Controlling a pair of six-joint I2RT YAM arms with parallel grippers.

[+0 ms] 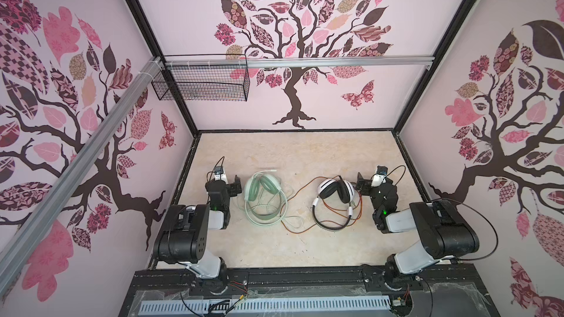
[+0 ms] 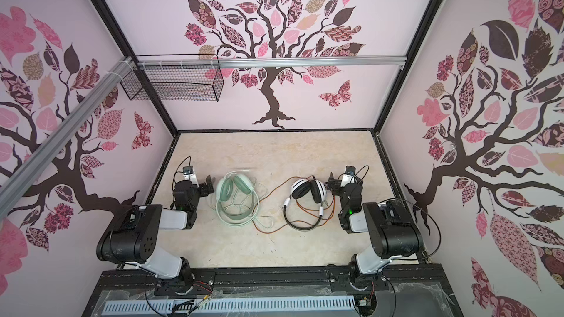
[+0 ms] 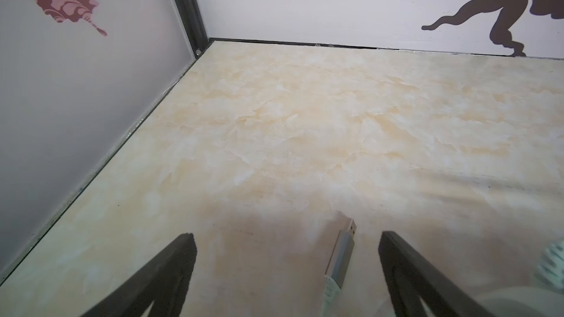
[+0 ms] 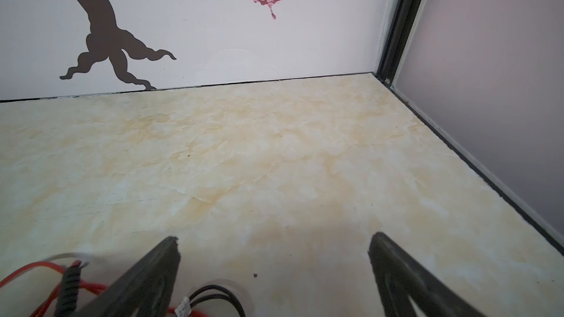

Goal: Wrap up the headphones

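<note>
grippers: left gripper (image 3: 287, 236), right gripper (image 4: 274, 237) spread, empty | centre-frame: green headphones (image 1: 262, 189), striped headphones (image 1: 335, 192), likely light, rigid | cords (image 1: 286, 204): limp, tangle-prone | grasp: band (image 1: 331, 227), plug (image 3: 341, 251)

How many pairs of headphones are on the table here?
2. The mint-green pair lies left of centre, the white-and-black pair right of centre. None looks hidden.

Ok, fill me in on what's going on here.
Nothing is held yet. Both arms rest with open jaws: the left gripper beside the mint-green headphones, the right gripper beside the white-and-black headphones. Both pairs lie on the table, the pale cord and orange-red cord loose.
</note>
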